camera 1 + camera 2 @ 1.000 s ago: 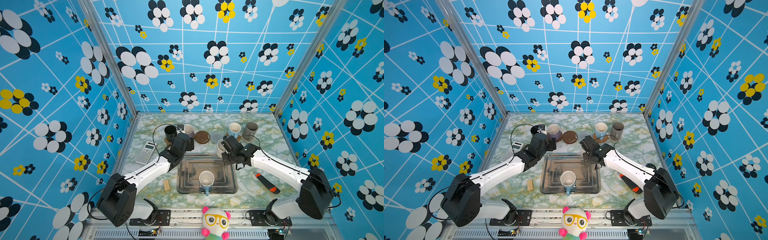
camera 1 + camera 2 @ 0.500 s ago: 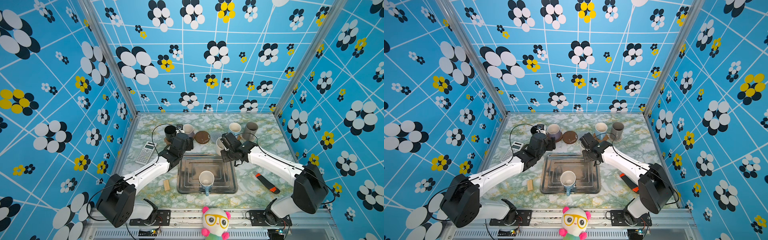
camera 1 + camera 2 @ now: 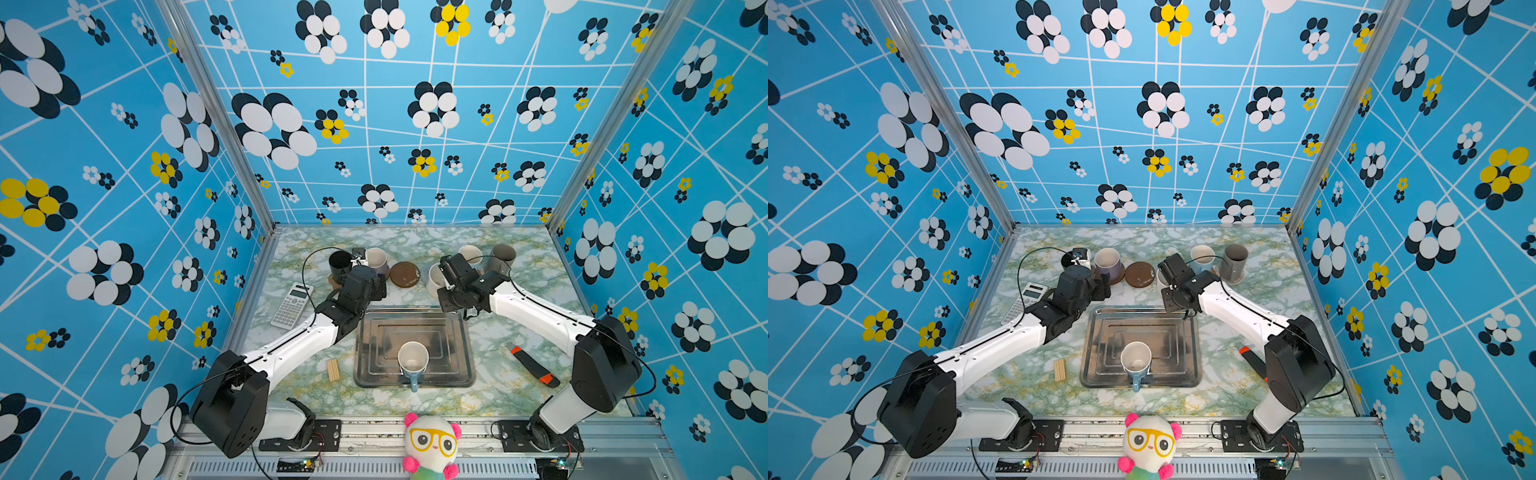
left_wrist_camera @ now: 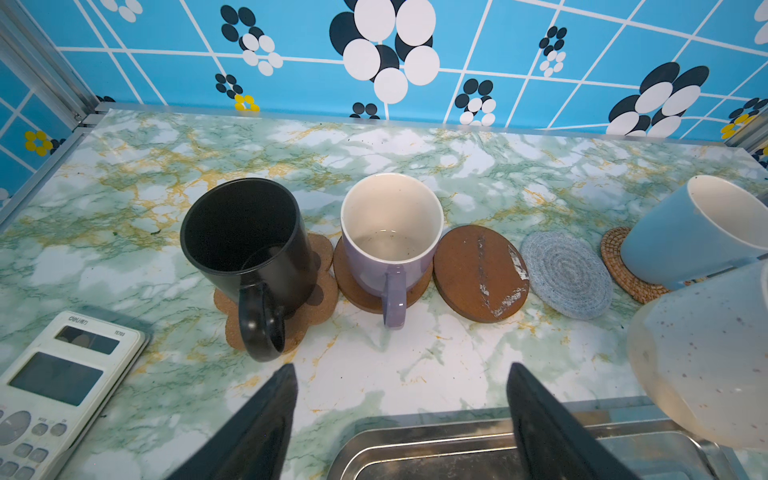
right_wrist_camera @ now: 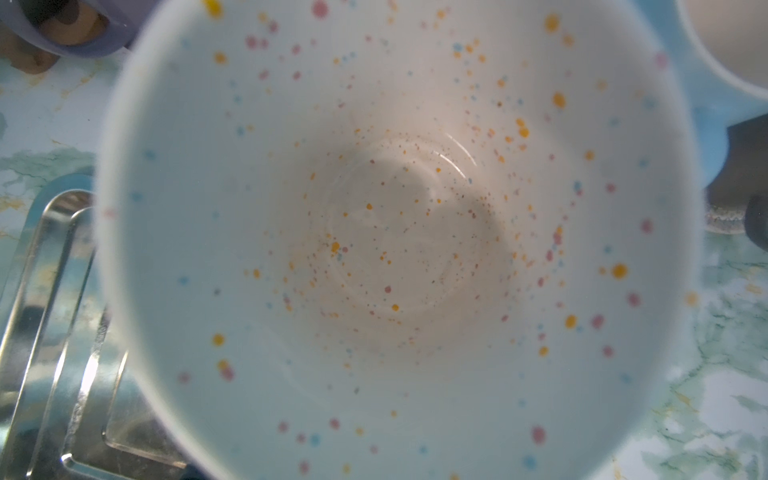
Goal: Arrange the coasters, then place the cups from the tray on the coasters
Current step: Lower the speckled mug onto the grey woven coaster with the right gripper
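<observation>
**A:** Why is the white cup hanging just beyond the far edge of the tray?

**B:** The right gripper is carrying it. The cup is hiding the fingers, but it seems to be hanging clear of the worktop. So I am judging that the gripper is clamped on it. Probably it is going to a free coaster.

**A:** Which coasters are lying free?

**B:** Two, side by side in the back row: a dark brown disc and the grey-blue woven coaster. The grey-blue one is lying nearer to the white cup.

**A:** And the left gripper?

**B:** Its jaws are standing apart and holding nothing. It is hovering between the tray and the lavender cup.

**A:** How many cups are you counting?

**B:** Six.
- The black cup is sitting on the paw-shaped coaster.
- The lavender cup is sitting on the second brown disc.
- The far light blue cup is sitting on the rattan coaster.
- The grey cup is standing beside that one.
- The white cup is in the gripper.
- The last light blue cup is waiting in the tray.

**A:** And coasters?

**B:** I am seeing five clearly. A sixth may be lying under the grey cup, but I cannot tell.
</observation>
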### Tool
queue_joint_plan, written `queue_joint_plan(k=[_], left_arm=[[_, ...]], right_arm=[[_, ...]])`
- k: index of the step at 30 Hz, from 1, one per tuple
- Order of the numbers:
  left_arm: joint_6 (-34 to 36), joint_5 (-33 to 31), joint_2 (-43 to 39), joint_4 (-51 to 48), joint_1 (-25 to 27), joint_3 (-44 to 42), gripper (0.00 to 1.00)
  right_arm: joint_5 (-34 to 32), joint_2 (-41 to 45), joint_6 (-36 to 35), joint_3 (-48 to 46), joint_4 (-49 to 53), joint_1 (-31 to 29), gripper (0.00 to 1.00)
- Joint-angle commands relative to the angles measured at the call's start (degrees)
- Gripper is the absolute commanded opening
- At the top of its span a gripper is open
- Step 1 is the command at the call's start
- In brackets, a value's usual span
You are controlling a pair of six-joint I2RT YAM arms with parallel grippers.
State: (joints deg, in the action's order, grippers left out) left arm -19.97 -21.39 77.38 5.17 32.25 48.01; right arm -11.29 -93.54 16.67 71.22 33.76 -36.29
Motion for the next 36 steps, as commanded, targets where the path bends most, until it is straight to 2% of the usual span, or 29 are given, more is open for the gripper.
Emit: queue_joint_plan(k=[1, 36], left_arm=[[-0.51, -0.06, -1.67, -0.51, -0.70, -1.43, 0.80], [-0.57, -0.08, -2.50, -0.77, -1.22, -1.95, 0.80]], right_arm=[[-0.23, -0.29, -1.02, 3.75, -4.18, 0.91, 0.00], [2.58, -12.51, -4.23, 16.55, -1.85, 5.49, 0.00]])
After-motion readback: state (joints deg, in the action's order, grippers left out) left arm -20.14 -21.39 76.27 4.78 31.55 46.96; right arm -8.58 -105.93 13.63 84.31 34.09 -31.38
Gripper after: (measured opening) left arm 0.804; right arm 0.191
